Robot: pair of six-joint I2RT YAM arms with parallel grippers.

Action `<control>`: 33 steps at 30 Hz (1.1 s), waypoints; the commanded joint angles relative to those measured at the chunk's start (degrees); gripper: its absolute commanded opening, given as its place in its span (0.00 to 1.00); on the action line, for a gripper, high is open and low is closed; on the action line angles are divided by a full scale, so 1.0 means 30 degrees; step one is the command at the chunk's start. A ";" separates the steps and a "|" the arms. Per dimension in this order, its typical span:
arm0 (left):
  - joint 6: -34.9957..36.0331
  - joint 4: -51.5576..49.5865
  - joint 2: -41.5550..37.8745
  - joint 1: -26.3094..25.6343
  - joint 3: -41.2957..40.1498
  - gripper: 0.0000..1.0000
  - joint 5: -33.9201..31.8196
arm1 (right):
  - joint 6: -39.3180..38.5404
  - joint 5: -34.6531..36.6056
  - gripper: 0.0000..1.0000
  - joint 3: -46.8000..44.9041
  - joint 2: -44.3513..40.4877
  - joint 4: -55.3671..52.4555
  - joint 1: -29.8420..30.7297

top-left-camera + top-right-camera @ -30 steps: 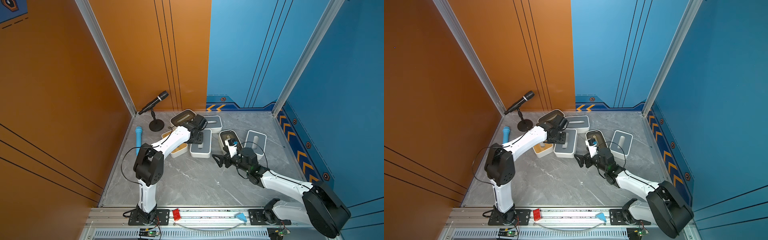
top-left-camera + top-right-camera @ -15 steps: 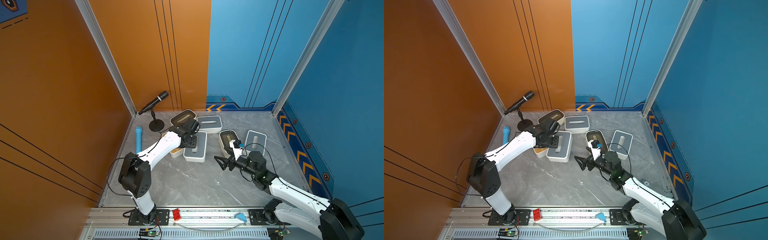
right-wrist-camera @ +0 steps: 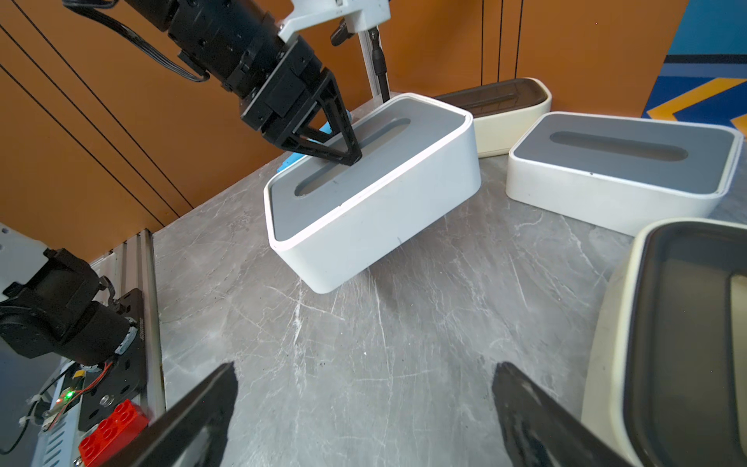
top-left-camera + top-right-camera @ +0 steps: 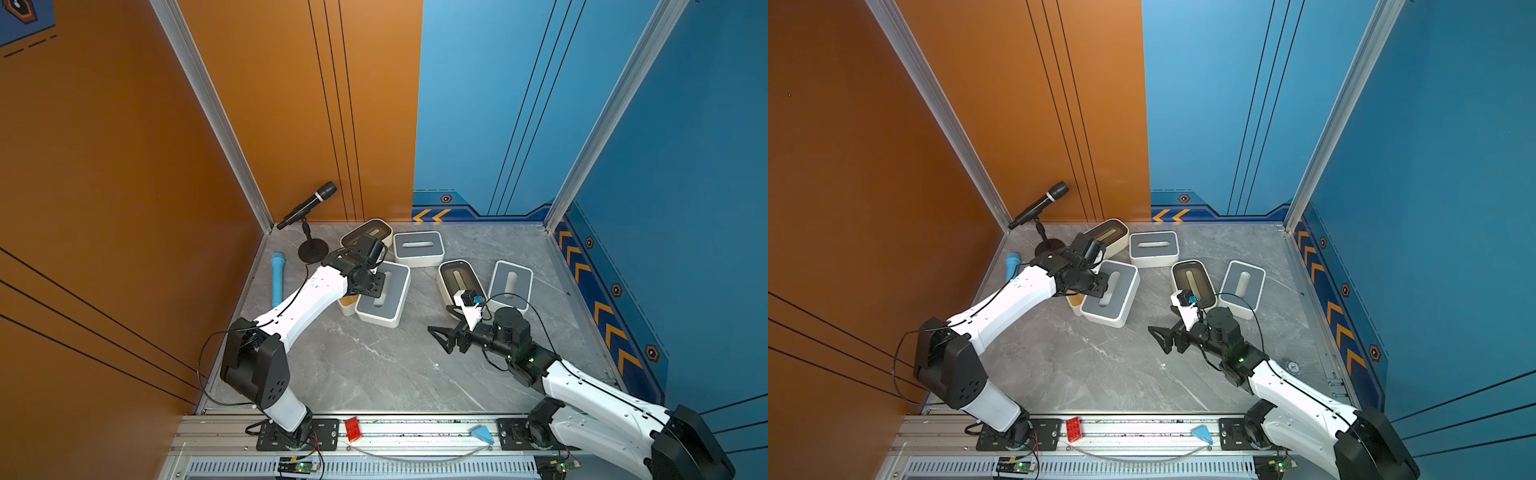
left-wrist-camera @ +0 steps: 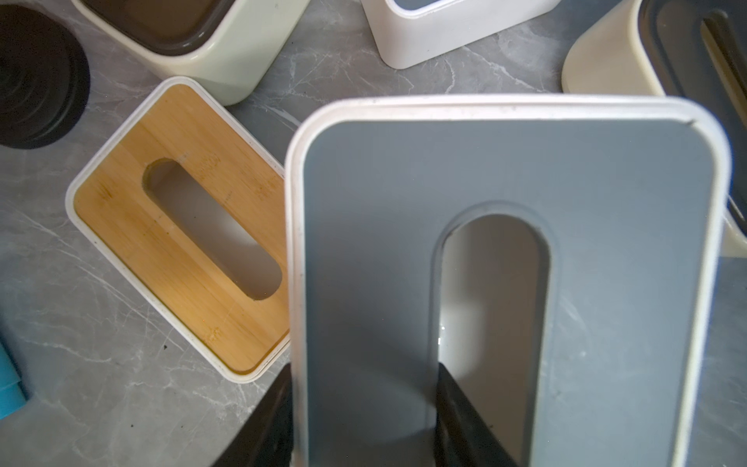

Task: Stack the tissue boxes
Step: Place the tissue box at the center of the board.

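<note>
My left gripper [image 4: 373, 286] is shut on a grey-lidded white tissue box [image 4: 384, 299], one finger in the lid's slot and one outside the wall. In the right wrist view this box [image 3: 376, 210] hangs tilted just above the table. In the left wrist view the left gripper [image 5: 364, 370] holds it [image 5: 384, 242] beside the bamboo-lidded box [image 5: 178, 226]. Two more grey-lidded boxes [image 4: 417, 248] [image 4: 511, 284] and two dark brown-lidded boxes [image 4: 368, 232] [image 4: 459, 282] lie on the table. My right gripper [image 4: 438, 338] [image 3: 366, 368] stands open over bare table, holding nothing.
A black microphone on a round-based stand [image 4: 307, 205] stands at the back left, with a blue cylinder [image 4: 277, 278] lying along the left wall. A red brick [image 4: 352, 428] and a blue wedge [image 4: 482, 434] rest on the front rail.
The left arm has drawn the held grey box slightly toward the front left, its elbow swinging low. The right gripper has backed off a little toward the front, still open.
</note>
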 commanded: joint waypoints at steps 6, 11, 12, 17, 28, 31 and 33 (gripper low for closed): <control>0.3755 0.0121 0.0198 -0.0023 0.2468 0.36 0.1800 | 0.0642 0.2157 1.00 0.1908 -0.3548 -0.8054 0.1073; 0.5433 -0.0242 0.1199 -0.0787 0.4436 0.36 0.2338 | 0.2131 0.4637 1.00 0.1796 -0.6222 -1.0378 0.1079; 0.5629 -0.0239 0.1431 -0.0912 0.4727 0.36 0.2352 | 0.2283 0.4907 1.00 0.1928 -0.6397 -1.0905 0.1079; 0.7065 -0.0951 0.2935 -0.1841 0.5815 0.36 0.1982 | 0.3173 0.4789 1.00 0.2539 -0.6591 -1.2696 0.1682; 0.9091 -0.0825 0.1821 -0.3772 0.3182 0.36 0.2926 | 0.5495 0.5070 1.00 0.3004 -0.7817 -1.6406 0.1778; 0.9667 -0.0822 0.1449 -0.4600 0.2276 0.36 0.2796 | 0.6003 0.4627 1.00 0.2915 -0.8331 -1.6628 0.1841; 1.0095 -0.0794 0.1299 -0.5038 0.1901 0.36 0.3099 | 0.5957 0.4306 1.00 0.2766 -0.8816 -1.6669 0.1896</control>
